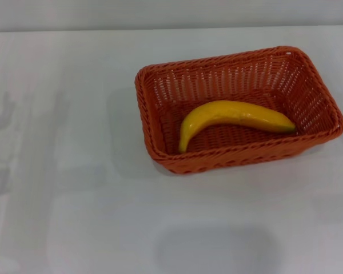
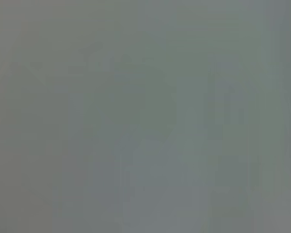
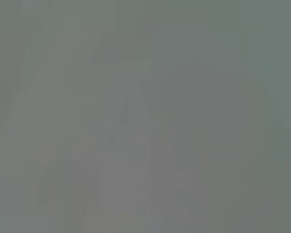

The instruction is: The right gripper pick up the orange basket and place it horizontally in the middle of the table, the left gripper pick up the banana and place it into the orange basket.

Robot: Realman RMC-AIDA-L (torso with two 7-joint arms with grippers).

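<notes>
No brand, label or writing shows anywhere that I can read, neither on the wicker nor on the fruit.

The orange basket (image 1: 238, 108) sits on the white surface (image 1: 74, 217) in the upper right part of my head view, its long sides running roughly left to right and tilted slightly, the right end a little higher in the frame. It stands upright and open, the braided rim unbroken all the way round. Inside lies the banana (image 1: 233, 117), the only thing in it. The fruit rests on the woven floor, curved, with its lower end hooking down toward the near left corner of the basket and its darker tip pointing at the right wall. It looks to touch or nearly touch the near wall at its lower end.

Neither my left claw nor my right claw appears in the head view, and both wrist views give only a flat grey blur. So I cannot tell whether either claw is released or clenched. Faint grey shadows lie on the surface at the left edge and bottom centre of the frame.
</notes>
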